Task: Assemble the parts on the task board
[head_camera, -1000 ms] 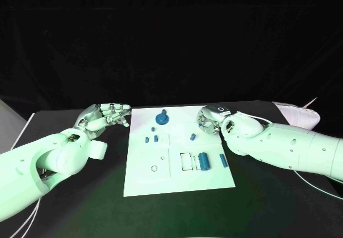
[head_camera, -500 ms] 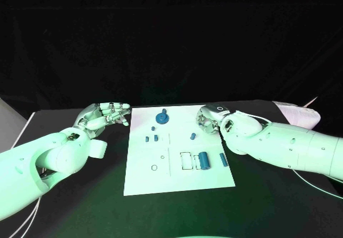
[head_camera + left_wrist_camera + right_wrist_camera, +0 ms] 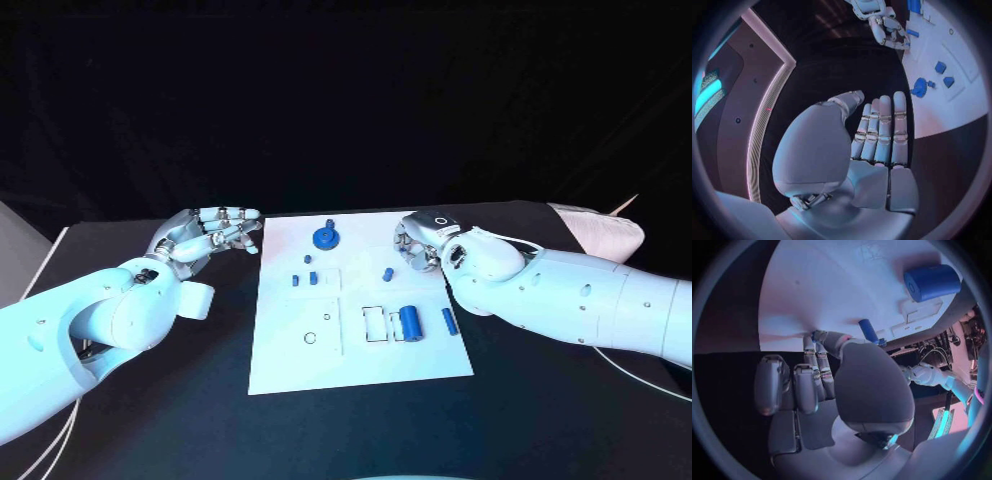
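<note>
The white task board lies mid-table with several blue parts on it. A round part with a peg sits near the far edge, small blocks below it, and a small peg to their right. Closer in lie a cylinder and a slim peg. My right hand hovers at the board's far right edge, fingers curled, thumb meeting fingertips at the board; a small blue part shows between them. The small peg lies just beyond the thumb. My left hand stays off the board's left edge, fingers straight, holding nothing.
Black table surrounds the board on all sides. A white bundle lies at the table's far right. From the left wrist, the board, the round part and my right hand are seen.
My right hand has crept very slightly toward the small peg. The left hand and the parts have not moved.
</note>
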Robot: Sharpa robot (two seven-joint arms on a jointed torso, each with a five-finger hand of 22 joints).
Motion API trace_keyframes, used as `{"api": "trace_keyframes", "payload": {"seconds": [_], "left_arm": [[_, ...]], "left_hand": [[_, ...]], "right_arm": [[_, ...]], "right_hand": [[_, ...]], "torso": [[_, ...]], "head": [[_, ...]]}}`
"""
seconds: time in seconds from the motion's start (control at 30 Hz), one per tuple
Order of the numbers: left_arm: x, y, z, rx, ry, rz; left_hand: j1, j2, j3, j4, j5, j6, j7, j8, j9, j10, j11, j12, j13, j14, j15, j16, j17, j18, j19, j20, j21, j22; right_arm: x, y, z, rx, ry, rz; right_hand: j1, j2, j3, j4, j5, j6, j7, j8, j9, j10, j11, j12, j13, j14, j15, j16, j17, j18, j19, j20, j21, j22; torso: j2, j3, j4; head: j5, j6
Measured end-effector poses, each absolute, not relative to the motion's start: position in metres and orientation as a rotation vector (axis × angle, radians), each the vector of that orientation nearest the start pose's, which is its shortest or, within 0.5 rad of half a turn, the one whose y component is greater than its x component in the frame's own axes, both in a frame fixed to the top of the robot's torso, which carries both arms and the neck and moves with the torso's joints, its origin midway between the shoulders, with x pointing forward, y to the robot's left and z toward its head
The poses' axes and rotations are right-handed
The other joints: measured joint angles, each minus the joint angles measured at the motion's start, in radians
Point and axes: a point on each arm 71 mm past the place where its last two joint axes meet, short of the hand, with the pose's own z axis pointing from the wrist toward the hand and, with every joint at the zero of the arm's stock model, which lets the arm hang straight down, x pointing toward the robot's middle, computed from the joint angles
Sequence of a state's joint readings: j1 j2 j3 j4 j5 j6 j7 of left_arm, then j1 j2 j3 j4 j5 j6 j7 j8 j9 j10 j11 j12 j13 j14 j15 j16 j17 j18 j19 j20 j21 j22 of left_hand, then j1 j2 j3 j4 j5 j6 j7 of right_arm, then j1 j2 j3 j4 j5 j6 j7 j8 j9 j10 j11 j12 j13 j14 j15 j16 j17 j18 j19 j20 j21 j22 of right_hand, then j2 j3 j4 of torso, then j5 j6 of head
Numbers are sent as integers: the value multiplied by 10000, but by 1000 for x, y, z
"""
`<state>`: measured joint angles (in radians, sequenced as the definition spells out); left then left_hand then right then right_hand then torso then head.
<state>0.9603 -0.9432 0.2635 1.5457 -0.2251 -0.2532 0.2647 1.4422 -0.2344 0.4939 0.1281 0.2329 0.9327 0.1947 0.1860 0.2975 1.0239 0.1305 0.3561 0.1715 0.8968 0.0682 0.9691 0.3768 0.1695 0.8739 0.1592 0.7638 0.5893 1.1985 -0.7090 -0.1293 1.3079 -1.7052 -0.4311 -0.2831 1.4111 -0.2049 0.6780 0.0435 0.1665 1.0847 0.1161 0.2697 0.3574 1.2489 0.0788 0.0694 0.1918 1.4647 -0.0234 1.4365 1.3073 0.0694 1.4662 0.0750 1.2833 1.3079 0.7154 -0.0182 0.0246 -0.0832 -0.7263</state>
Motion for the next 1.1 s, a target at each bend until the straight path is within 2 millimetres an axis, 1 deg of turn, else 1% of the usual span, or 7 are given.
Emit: {"api": "trace_keyframes", "payload": {"seconds": [0.23, 0.37, 0.6, 0.7, 0.9, 1.07, 1.1], "left_arm": [[481, 260, -184, -10923, 14258, -14712], [481, 262, -185, -10961, 14244, -14650], [483, 264, -186, -11035, 14220, -14565], [483, 265, -186, -11065, 14215, -14556], [483, 263, -187, -11115, 14224, -14602], [481, 259, -189, -11187, 14276, -14680], [481, 258, -190, -11197, 14284, -14692]], "left_hand": [[0, 0, 0, 0, 0, -36, 36, 0, -12, -35, 35, 0, -7, 0, 0, 0, 1, 0, 0, 0, 0, 0], [39, -39, -56, 3, 0, -70, 70, 0, -24, -35, 35, -47, -17, 0, 0, -36, -11, 0, 36, 36, 0, -9], [39, -39, -56, 1, 0, -71, 70, 0, -36, -71, 71, -47, -26, 36, 36, -36, -10, 0, 35, 36, -39, -9], [39, -39, -56, 1, 0, -71, 70, 0, -36, -74, 69, -47, -26, 36, 36, -36, -11, -1, 35, 36, -39, -10], [39, -39, -56, 1, 0, -107, 106, 0, -45, -107, 34, -47, -26, 36, 36, -36, -19, 0, 35, 36, -39, -18], [39, -39, -56, 1, 0, -107, 106, 0, -45, -107, 35, -47, -35, 36, 36, -36, -18, 0, 34, 36, -39, -18], [39, -39, -56, 1, 0, -107, 106, 0, -44, -107, 35, -47, -35, 36, 36, -36, -18, 0, 34, 36, -39, -18]], "right_arm": [[510, -205, -216, -2273, 15302, 3341], [505, -207, -211, -2152, 14909, 3595], [495, -213, -196, -1946, 14179, 4142], [487, -211, -190, -1892, 13976, 4514], [468, -192, -185, -1903, 13844, 5587], [448, -167, -192, -1997, 14041, 6577], [445, -163, -194, -2024, 14083, 6740]], "right_hand": [[12, 11, 11, -12, -2, 4, 1, 41, 6, 0, 0, 0, 0, 20, -20, 8, 0, 0, 0, 0, 41, -1], [13, 11, 23, -25, -4, 37, 31, 47, 32, 34, 35, 0, 0, 20, -20, 41, 0, 0, 0, 1, 116, -1], [12, 10, 25, -27, -8, 37, 31, 46, 33, 34, 35, -3, 0, 20, -19, 41, 0, 0, -1, 1, 157, -3], [11, 9, 79, -81, -20, 37, 31, 46, 33, 34, 35, -23, -1, 20, -19, 41, 0, 0, -1, 1, 157, -3], [11, 7, 80, -83, -27, 36, 31, 46, 31, 34, 34, -37, -10, 20, -19, 41, 0, 0, -1, 1, 157, -4], [10, 7, 134, -137, -47, 36, 31, 46, 30, 34, 34, -54, -10, 20, -18, 41, 0, 0, -1, 2, 156, -4], [10, 6, 145, -148, -49, 35, 32, 46, 29, 34, 34, -42, -10, 20, -19, 40, 0, 0, -1, 2, 156, -4]], "torso": [[-2, 3, 0], [-6, 8, -1], [-11, 9, -13], [-12, 10, -15], [-11, 9, -15], [-4, -10, -12], [-4, -12, -12]], "head": [[-1, 19], [19, 29], [55, 38], [80, 44], [206, 45], [330, 18], [375, 7]]}}
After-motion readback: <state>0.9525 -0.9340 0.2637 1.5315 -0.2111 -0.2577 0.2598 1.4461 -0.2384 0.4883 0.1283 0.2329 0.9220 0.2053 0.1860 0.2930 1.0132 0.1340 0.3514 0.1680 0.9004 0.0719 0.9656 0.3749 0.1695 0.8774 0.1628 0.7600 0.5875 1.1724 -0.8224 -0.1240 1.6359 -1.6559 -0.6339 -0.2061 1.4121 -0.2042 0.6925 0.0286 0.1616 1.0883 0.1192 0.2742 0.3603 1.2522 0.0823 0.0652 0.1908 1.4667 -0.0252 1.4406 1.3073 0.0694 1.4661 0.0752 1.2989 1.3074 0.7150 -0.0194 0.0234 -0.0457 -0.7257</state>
